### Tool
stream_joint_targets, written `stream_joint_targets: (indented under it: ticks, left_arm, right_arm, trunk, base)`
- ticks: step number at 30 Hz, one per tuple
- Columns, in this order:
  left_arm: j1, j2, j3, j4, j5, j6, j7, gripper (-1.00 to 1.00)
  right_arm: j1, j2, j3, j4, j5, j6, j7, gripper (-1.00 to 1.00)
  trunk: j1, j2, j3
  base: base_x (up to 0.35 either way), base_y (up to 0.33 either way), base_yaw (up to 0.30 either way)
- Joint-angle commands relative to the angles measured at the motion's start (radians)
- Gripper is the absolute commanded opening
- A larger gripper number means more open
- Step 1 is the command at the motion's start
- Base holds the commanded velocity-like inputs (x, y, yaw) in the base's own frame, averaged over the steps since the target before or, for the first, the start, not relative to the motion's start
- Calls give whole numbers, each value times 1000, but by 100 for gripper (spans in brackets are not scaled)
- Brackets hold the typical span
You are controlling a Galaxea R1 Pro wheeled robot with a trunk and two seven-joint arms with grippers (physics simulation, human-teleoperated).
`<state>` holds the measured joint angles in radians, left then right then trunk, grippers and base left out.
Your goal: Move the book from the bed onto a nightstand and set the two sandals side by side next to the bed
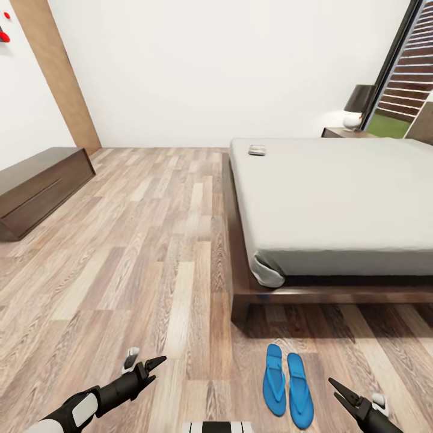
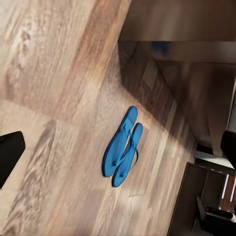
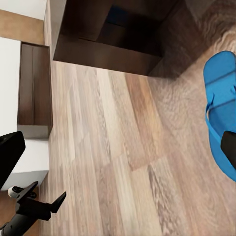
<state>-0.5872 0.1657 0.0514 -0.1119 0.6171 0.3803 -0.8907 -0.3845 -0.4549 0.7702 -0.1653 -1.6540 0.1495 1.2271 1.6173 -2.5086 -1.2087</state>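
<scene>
The book point(image 1: 257, 150) lies flat on the bed's grey mattress point(image 1: 337, 198), near its far left corner. A dark nightstand point(image 1: 343, 132) stands behind the bed on the right. The two blue sandals point(image 1: 274, 379) point(image 1: 300, 390) lie side by side on the floor just off the bed's near corner. They also show in the left wrist view as a touching pair of sandals point(image 2: 123, 150), and one sandal point(image 3: 221, 105) is in the right wrist view. My left gripper point(image 1: 155, 368) hangs open over bare floor left of them. My right gripper point(image 1: 332, 387) is open just right of them. Both are empty.
A long low dark cabinet point(image 1: 39, 186) stands against the left wall beside a brown door point(image 1: 57, 72). A dark-shaded lamp point(image 1: 359, 105) sits on the nightstand, with a tall window point(image 1: 409, 78) behind it. Wood-plank floor point(image 1: 138, 252) stretches between cabinet and bed.
</scene>
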Motion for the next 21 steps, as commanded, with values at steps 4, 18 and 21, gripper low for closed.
stream_joint_targets:
  ticks: [4, 18, 21]
  left_arm:
    - [0, 0, 5, 0, 0, 9, -2, 100]
    - [0, 0, 5, 0, 0, 9, -2, 100]
    - [0, 0, 5, 0, 0, 9, -2, 100]
  right_arm:
    - [-1, -1, 7, 0, -10, 11, 3, 100]
    - [-1, -1, 6, 0, -10, 12, 3, 100]
    - [-1, -1, 6, 0, -10, 12, 3, 100]
  trunk:
    - [0, 0, -1]
    - [0, 0, -1]
    - [0, 0, -1]
  base:
    - [0, 147, -13]
    - [44, 165, -146]
    - [70, 189, -203]
